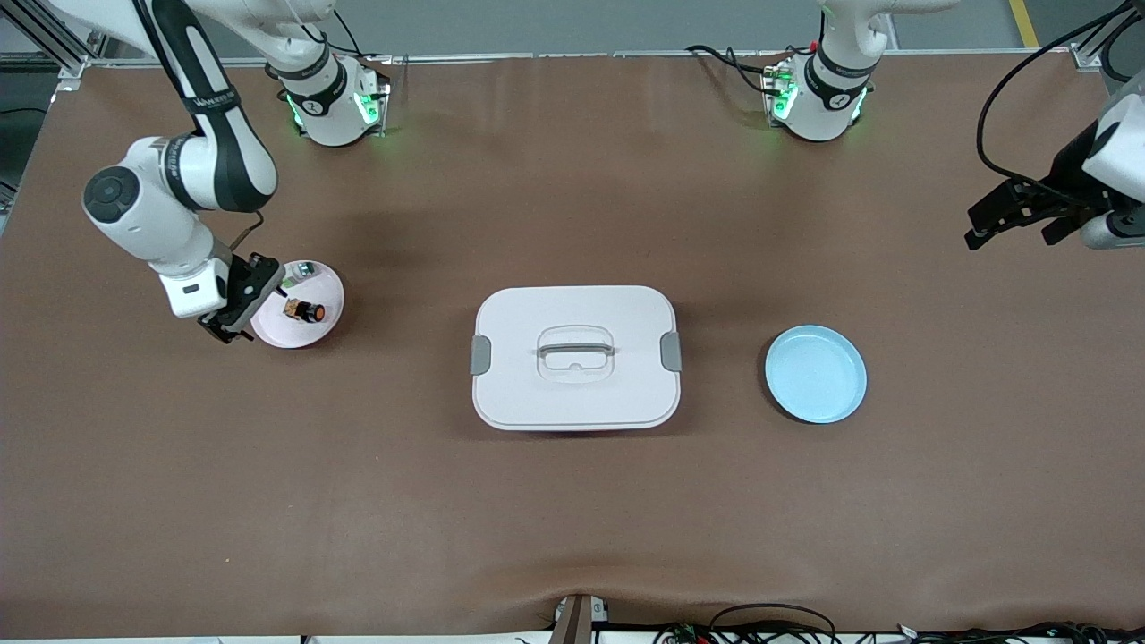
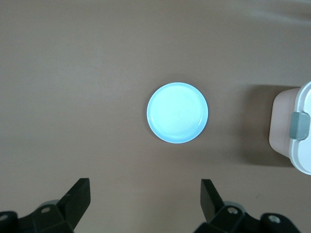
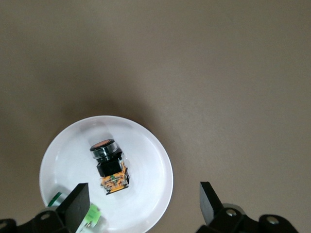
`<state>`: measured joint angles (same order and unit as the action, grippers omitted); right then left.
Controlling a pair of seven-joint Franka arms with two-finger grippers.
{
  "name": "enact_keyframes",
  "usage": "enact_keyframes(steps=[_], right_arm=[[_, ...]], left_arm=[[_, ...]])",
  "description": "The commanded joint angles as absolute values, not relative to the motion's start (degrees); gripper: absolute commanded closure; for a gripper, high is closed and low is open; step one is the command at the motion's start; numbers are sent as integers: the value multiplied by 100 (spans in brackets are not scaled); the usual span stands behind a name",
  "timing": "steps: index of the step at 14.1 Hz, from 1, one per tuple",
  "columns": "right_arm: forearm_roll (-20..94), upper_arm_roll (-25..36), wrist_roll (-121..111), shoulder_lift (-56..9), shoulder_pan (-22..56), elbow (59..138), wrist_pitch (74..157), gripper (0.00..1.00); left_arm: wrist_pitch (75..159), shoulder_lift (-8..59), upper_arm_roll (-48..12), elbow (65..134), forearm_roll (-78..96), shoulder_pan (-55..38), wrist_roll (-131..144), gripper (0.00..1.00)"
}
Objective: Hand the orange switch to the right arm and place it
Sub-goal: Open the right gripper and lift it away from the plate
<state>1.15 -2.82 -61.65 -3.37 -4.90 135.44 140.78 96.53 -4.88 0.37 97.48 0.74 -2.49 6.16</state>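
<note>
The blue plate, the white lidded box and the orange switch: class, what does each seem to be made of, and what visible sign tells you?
Blue plate: likely glossy plastic or glazed ceramic; smooth, even sheen.
White lidded box: probably matte plastic; moulded handle, grey clips.
Orange switch: seemingly black plastic body with a shiny orange cap, lying on the white plate.

Bare table (image 1: 572,537) is seen nearer the front camera and between the arm bases. The middle is taken up by a closed white box (image 1: 575,358) with a raised handle. Open table lies between the box and the blue plate (image 1: 816,373), and between the box and the white plate (image 1: 297,304). On the white plate, the orange switch (image 1: 304,310) is crowded by a small white-and-green part (image 1: 306,268), with the spread-fingered right gripper (image 1: 234,309) just beside the rim.
</note>
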Motion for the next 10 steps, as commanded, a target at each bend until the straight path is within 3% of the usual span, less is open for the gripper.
enact_keyframes(steps=[1, 4, 8, 10], right_arm=[[106, -343, -5417, -325, -615, 12214, 12190, 0], [45, -351, -4206, -466, -615, 11111, 11023, 0], [0, -369, -3185, -466, -598, 10706, 10951, 0], [18, -387, -1591, -457, -580, 10504, 10942, 0]], left_arm=[[9159, -202, 26, 9228, -79, -220, 536, 0], [9158, -62, 9, 9237, -53, -264, 598, 0], [9158, 35, 0, 9211, 9, -229, 598, 0], [9158, 44, 0, 9211, 9, -229, 606, 0]])
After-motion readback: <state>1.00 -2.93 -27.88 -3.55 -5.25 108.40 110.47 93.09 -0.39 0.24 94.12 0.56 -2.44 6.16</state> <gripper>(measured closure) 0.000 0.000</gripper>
